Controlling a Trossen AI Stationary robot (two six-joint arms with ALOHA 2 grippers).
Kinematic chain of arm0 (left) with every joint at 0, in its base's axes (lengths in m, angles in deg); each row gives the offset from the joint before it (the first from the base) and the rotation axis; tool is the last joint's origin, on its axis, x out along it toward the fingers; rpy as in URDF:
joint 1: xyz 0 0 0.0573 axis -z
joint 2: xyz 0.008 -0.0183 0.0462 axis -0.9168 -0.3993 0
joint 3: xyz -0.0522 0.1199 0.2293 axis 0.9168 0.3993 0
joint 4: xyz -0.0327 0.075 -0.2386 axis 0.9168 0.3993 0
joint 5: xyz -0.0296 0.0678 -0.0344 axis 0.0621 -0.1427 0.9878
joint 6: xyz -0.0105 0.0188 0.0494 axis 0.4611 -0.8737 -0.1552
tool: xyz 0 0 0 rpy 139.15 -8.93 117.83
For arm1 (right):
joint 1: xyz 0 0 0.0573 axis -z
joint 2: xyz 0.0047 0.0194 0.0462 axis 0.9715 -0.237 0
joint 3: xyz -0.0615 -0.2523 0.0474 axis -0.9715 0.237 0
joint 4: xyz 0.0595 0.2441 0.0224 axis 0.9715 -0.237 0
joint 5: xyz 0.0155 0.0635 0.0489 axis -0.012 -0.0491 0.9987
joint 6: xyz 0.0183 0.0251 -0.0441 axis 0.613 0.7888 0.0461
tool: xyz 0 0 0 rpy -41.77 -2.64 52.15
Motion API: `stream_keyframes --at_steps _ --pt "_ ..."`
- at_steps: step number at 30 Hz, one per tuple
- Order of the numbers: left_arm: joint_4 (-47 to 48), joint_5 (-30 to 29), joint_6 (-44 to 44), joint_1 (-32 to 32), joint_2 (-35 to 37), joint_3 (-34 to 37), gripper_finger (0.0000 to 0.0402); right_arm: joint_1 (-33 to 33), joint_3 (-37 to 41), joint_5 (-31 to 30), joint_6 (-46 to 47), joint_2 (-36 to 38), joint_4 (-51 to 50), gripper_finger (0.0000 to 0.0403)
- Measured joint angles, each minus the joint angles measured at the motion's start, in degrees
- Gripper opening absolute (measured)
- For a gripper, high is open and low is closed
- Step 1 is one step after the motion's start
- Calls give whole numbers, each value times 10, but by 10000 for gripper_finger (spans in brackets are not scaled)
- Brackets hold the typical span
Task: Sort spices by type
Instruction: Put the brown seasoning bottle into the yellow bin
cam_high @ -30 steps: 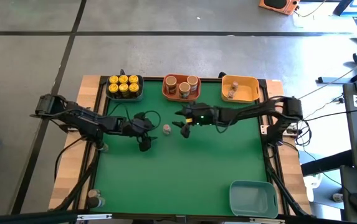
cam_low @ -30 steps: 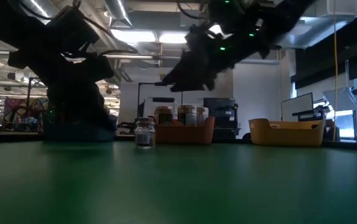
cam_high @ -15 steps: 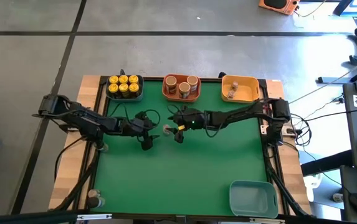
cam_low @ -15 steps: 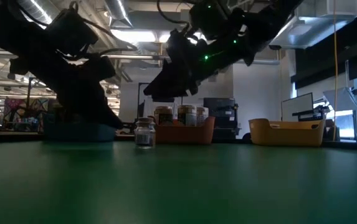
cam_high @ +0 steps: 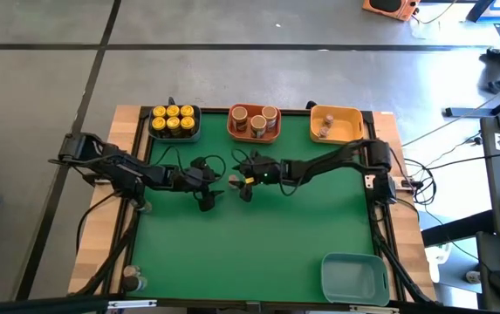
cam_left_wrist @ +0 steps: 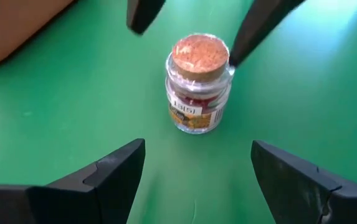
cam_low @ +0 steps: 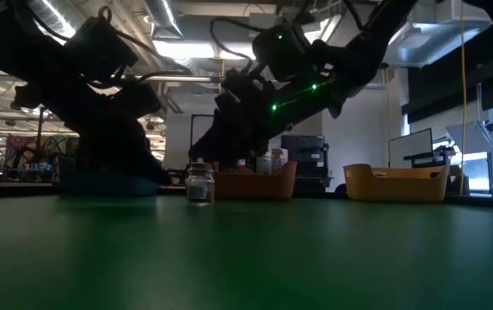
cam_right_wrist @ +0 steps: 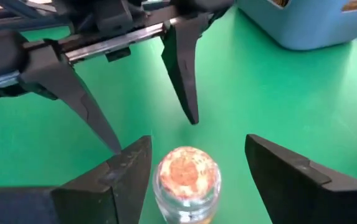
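A tiny glass spice jar (cam_high: 233,180) with a cork top stands upright on the green mat; it also shows as the jar (cam_left_wrist: 199,84), the jar (cam_right_wrist: 187,180) and the jar (cam_low: 199,183). My right gripper (cam_right_wrist: 198,142) is open, with a finger on each side of the jar's top and a gap at both. It comes from the table's right, as the right gripper (cam_high: 245,183). My left gripper (cam_left_wrist: 197,168) is open and faces the jar from the table's left, a short way off, as the left gripper (cam_high: 206,188).
Along the far edge stand a blue bin (cam_high: 174,133) of yellow-lidded jars, an orange bin (cam_high: 232,127) of tan-lidded jars and a yellow bin (cam_high: 345,115) with tiny jars. A teal bin (cam_high: 354,277) sits at the near right corner. One jar (cam_high: 132,277) stands off the mat, near left.
My right gripper has moved toward the table's left and down, from beside the jar to standing with its open fingers on either side of the jar's top. The jar has stayed where it was.
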Motion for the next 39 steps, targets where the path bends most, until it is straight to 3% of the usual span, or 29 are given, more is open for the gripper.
stream_keyframes --at_steps 30,39 --pt "-9 -1 -4 0 0 0 292 -3 1 -20 2 -53 33 255" --pt "-10 -1 -9 0 0 0 292 -4 0 -14 1 -55 47 189"
